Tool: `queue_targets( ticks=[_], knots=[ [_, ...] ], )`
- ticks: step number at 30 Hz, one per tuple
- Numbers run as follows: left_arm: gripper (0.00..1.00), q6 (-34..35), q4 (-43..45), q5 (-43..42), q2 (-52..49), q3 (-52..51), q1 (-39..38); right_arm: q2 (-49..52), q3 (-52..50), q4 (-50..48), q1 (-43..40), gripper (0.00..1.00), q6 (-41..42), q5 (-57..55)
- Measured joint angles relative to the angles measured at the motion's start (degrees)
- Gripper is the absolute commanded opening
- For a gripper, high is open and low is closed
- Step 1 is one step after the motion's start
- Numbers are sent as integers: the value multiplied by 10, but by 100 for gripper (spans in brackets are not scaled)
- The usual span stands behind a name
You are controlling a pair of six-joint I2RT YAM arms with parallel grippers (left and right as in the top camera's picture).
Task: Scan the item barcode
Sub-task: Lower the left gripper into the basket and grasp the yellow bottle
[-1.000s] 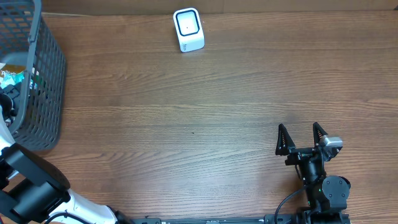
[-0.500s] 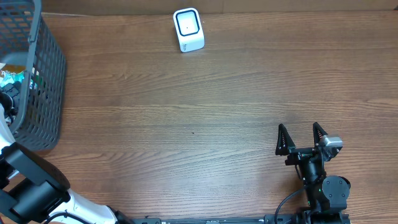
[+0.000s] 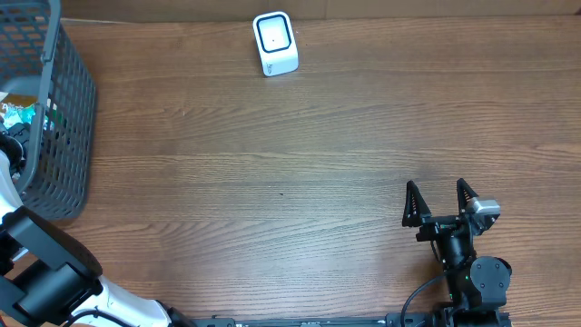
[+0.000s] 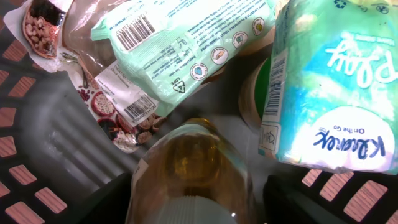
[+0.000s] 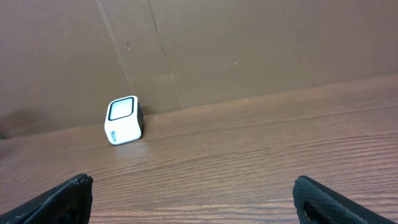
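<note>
Left gripper (image 4: 199,194) straddled a bottle (image 4: 186,158) inside the basket (image 3: 77,109), likely to fetch it for scanning; grip unclear. Right gripper (image 3: 436,187) stood spread.

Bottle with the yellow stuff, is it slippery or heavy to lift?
Probably slippery: the bottle looks smooth and glossy. Likely heavy for its size, since it seems full of liquid. Being round, it could roll if dropped.

Overhead and forward-facing right wrist share the scanner (image 3: 274,43).
</note>
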State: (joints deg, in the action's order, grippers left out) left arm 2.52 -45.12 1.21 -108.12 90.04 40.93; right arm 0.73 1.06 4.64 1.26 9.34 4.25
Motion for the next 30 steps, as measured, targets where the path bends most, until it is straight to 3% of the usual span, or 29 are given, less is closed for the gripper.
queue_targets(
  ticks=[6,12,21,30],
  knots=[
    [63,0,2,-2,-3,0,0,0,0,0,0,100,0,0],
    [69,-1,8,-2,-9,0,0,0,0,0,0,100,0,0],
    [62,-2,26,-2,-9,0,0,0,0,0,0,100,0,0],
    [45,-2,28,-2,-9,0,1,0,0,0,0,100,0,0]
  ],
)
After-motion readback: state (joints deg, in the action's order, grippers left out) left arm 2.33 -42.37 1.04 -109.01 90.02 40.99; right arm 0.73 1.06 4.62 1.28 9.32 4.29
